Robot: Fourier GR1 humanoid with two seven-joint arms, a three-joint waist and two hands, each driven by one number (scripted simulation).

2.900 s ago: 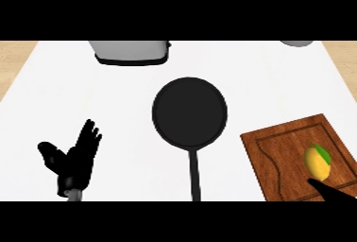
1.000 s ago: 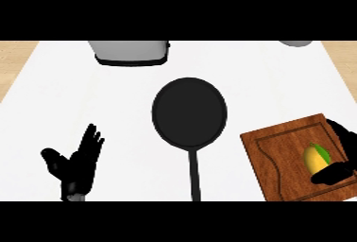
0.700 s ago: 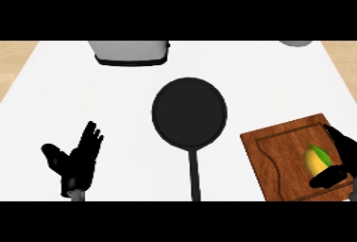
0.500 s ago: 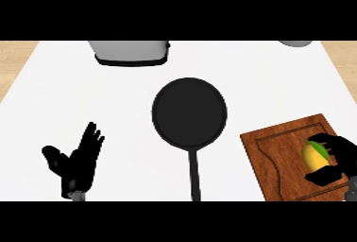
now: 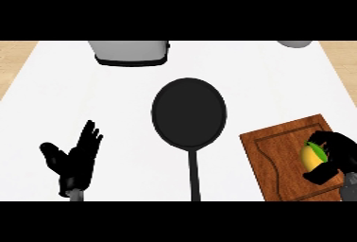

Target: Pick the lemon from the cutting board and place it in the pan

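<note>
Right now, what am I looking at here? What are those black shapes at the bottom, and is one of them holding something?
You are looking steeply down at a white kitchen counter, as if from the robot's head. The two black shapes are its hands. The left hand rests open at the lower left, fingers up, holding nothing. The right hand, at the lower right, has its fingers curled round a yellow-green lemon that sits on a wooden cutting board. In the middle lies a black pan, its long handle pointing toward the robot; the lemon is meant to go into it. At the far edge stands a grey appliance, and a grey object I cannot identify shows partly at the top right.
</note>
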